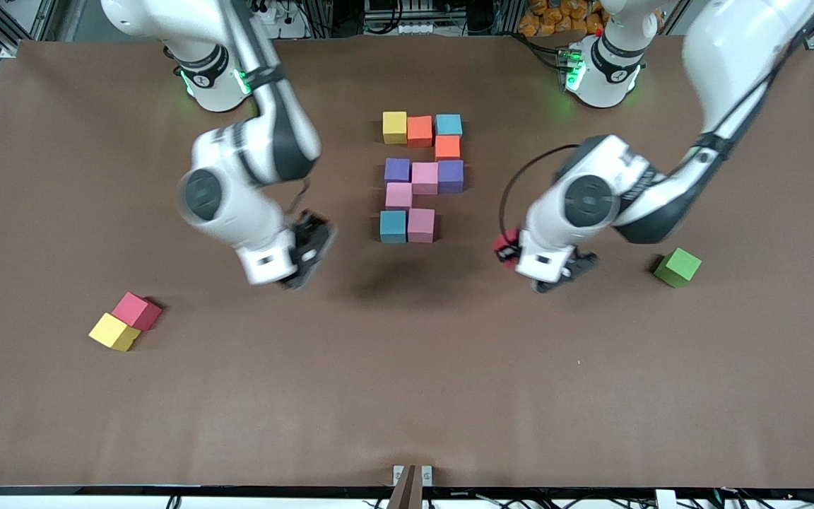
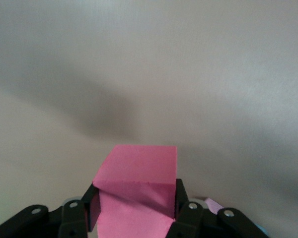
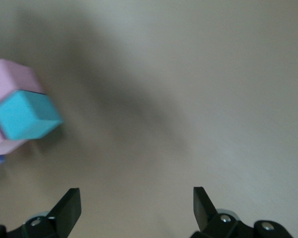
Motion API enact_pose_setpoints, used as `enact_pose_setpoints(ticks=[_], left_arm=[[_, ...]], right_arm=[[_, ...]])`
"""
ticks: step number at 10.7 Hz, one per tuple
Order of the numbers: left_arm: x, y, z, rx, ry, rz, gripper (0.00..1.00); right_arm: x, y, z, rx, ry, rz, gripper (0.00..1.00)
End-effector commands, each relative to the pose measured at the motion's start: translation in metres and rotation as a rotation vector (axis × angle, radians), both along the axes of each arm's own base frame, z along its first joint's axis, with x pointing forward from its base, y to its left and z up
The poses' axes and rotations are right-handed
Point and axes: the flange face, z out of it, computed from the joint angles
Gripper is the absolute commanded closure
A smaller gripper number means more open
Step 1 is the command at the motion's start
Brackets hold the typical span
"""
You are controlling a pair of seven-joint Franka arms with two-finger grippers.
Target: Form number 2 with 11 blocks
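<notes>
carrying: the left gripper has its jaws clamped on the red cube, which looks pink in the left wrist view; one jaw is on each side face, and the cube is held off the worktop.
clock face: read on the front view, with 12 toward the robots' bases.
number 2: ten cubes are laid, namely the top row, the single orange cube under it, the middle row, one pink cube under that, and two cubes of the bottom row.
gap: the last slot is at 3 o'clock of the bottom-row pink cube and touching it; it shows as bare worktop.
key relation: the held cube hangs over bare worktop at about 4 o'clock of that gap, so i judge the travel runs toward 10 o'clock and then down.
axis: a cube has no long axis; only squaring its faces to the row matters.
nearer arm: the left arm, which already has the cube.
right gripper: jaws wide apart and empty, over bare worktop at about 8 o'clock of the bottom-row blue cube; moving.
green cube: at 3 o'clock of the left gripper, not part of the digit.
</notes>
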Motion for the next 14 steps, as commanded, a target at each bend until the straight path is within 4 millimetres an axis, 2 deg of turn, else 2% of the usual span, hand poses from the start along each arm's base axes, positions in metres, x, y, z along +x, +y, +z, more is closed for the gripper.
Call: enact_pose_setpoints(ticks=[1, 2, 4, 5, 6, 8, 10, 11, 13, 14], left_arm=[[-0.016, -0.035, -0.013, 0.004, 0.055, 0.278, 1.0], [-0.022, -0.046, -0.019, 0.013, 0.066, 0.356, 1.0], [-0.035, -0.068, -0.042, 0.044, 0.075, 0.513, 1.0], [-0.043, -0.077, -0.057, 0.095, 0.072, 0.584, 1.0], [-0.049, -0.076, -0.074, 0.15, 0.073, 0.658, 1.0], [-0.058, -0.065, -0.094, 0.197, 0.083, 0.731, 1.0], [-0.058, -0.062, -0.094, 0.205, 0.081, 0.778, 1.0], [-0.058, -0.067, -0.092, 0.183, 0.074, 0.829, 1.0], [-0.055, -0.07, -0.088, 0.17, 0.068, 0.926, 1.0], [-0.054, -0.071, -0.087, 0.156, 0.066, 0.96, 1.0]], right_arm=[[0.02, -0.093, 0.026, 0.008, 0.012, -0.128, 0.0], [0.026, -0.139, 0.036, -0.018, 0.011, -0.207, 0.0], [0.023, -0.202, 0.069, -0.038, 0.028, -0.352, 0.0], [0.017, -0.216, 0.094, -0.067, 0.011, -0.406, 0.0], [0.004, -0.219, 0.123, -0.112, 0.034, -0.507, 0.0], [-0.029, -0.215, 0.179, -0.163, 0.071, -0.681, 0.0], [-0.059, -0.246, 0.223, -0.177, 0.087, -0.754, 0.0], [-0.076, -0.26, 0.247, -0.182, 0.079, -0.782, 0.0], [-0.109, -0.274, 0.282, -0.189, 0.082, -0.815, 0.0], [-0.114, -0.275, 0.294, -0.186, 0.074, -0.819, 0.0]])
